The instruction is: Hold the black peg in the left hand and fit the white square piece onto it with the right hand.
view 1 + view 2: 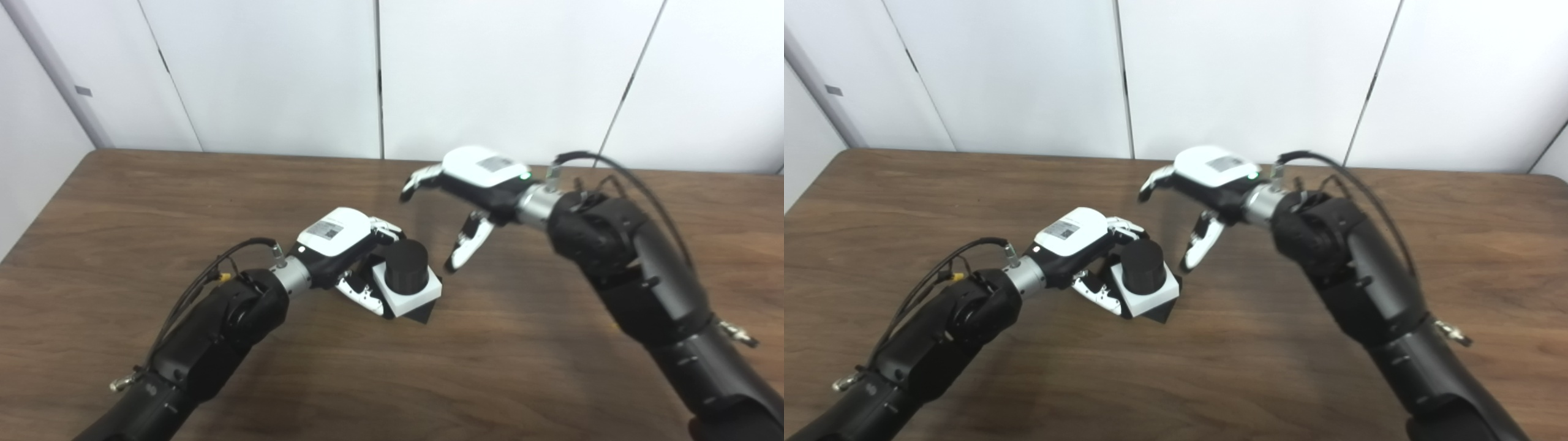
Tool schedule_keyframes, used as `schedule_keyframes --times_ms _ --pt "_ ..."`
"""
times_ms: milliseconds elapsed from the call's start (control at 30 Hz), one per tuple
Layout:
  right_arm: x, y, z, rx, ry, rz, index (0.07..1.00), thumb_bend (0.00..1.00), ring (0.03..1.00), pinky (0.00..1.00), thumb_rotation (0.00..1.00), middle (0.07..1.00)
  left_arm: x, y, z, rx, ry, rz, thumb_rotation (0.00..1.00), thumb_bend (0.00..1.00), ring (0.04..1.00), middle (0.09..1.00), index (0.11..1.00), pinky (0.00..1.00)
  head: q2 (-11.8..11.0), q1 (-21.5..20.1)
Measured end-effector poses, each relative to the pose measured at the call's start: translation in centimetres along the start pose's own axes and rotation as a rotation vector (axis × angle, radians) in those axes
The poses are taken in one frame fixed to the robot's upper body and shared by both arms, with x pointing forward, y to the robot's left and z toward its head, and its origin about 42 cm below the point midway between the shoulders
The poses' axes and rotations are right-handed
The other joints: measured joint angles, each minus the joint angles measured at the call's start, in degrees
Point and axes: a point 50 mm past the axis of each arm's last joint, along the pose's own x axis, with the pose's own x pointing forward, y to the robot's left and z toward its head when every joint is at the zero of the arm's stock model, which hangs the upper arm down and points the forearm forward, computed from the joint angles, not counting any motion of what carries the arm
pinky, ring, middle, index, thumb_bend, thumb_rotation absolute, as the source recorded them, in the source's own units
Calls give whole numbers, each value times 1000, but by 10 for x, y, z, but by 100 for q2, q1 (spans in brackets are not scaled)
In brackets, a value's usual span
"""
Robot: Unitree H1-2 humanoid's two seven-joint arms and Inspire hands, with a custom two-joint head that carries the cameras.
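Observation:
A black cylindrical peg on a black base sticks up through the white square piece, which sits around it, tilted, just above the brown table. My left hand is shut on this assembly from its left side, thumb below and fingers behind. My right hand hovers open a little up and to the right of the peg, fingers spread, holding nothing. The same peg and right hand show in the right eye view.
The brown wooden table spreads all around the hands. White wall panels stand behind its far edge. Cables loop off both forearms.

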Motion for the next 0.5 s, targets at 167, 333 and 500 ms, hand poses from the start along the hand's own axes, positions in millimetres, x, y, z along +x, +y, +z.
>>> schedule_keyframes --times_ms 167,333,500 --pt "-14 -10 -22 9 53 -34 767 788 850 788 133 864 -1 0 -1 2 -1 -1 68 525 836 819 485 785 -9 -44" --pt "-27 -3 -41 50 97 -57 759 796 821 716 141 837 -1 0 -1 2 -1 -2 67 525 833 817 484 783 -18 -62" --pt "-42 19 -53 133 129 -117 741 753 756 638 201 786 -1 0 -1 2 -2 -1 68 525 839 819 484 792 -18 -106"
